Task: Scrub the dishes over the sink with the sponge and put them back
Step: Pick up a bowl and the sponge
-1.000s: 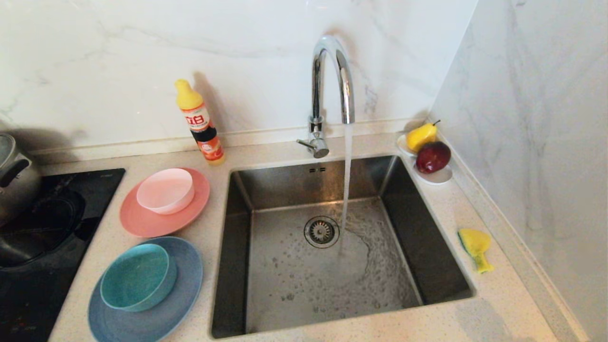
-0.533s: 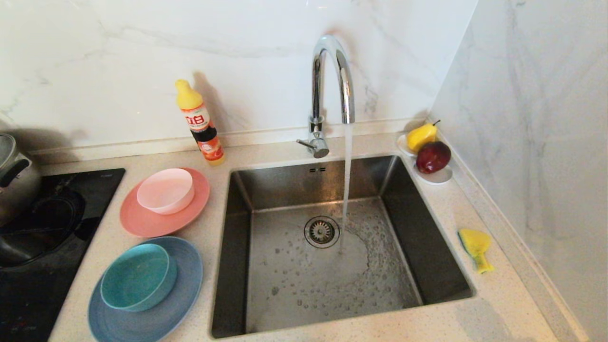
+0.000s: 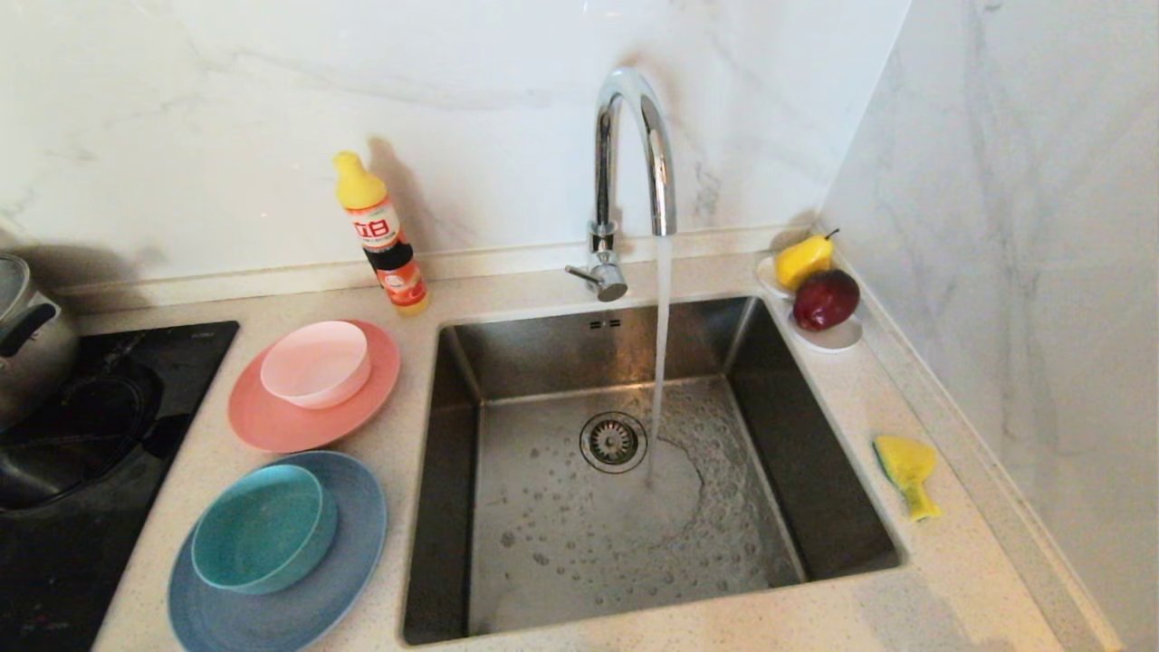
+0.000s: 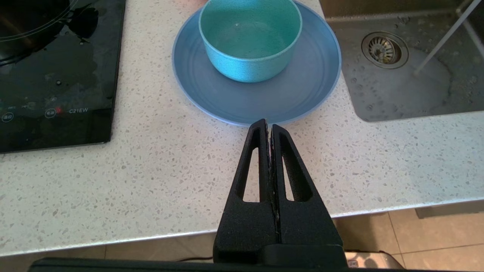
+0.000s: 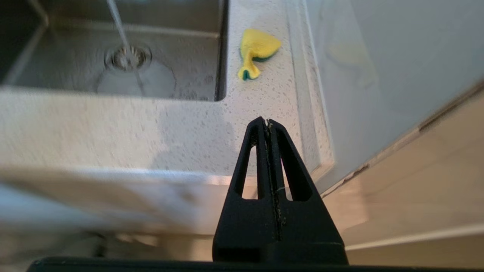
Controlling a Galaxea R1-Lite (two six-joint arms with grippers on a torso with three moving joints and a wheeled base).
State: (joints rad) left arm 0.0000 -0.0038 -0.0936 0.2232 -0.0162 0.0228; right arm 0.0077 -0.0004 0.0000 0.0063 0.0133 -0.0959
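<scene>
the sponge (image 3: pixel 906 474) lies crumpled on the counter (image 3: pixel 869 398) to the right of the sink (image 3: pixel 453 471), between the basin's edge and the side wall, with one pinched end pointing toward the counter's front edge, so its long axis runs roughly front to back. nothing touches it. in the right wrist view the sponge (image 5: pixel 256 52) sits ahead of your right gripper (image 5: pixel 266 121), which hangs near the counter's front edge with its fingers pressed together, holding nothing. that makes the right arm clearly the nearer one for the pick, and you'd likely need to open first and come down across the sponge's narrow width.

the dishes wait on the far side of the sink: the teal bowl (image 3: pixel 263 528) sits in the light blue plate (image 3: pixel 344 561), and behind them the pale pink bowl (image 3: pixel 316 364) sits in the salmon-pink plate (image 3: pixel 272 426). your left gripper (image 4: pixel 269 122) is over the counter just short of the light blue plate's (image 4: pixel 302 90) near rim, also closed and empty.

the tap (image 3: pixel 625 154) is running into the basin. no scrubbing has begun; by my read, fetching the sponge with the right arm comes first.
</scene>
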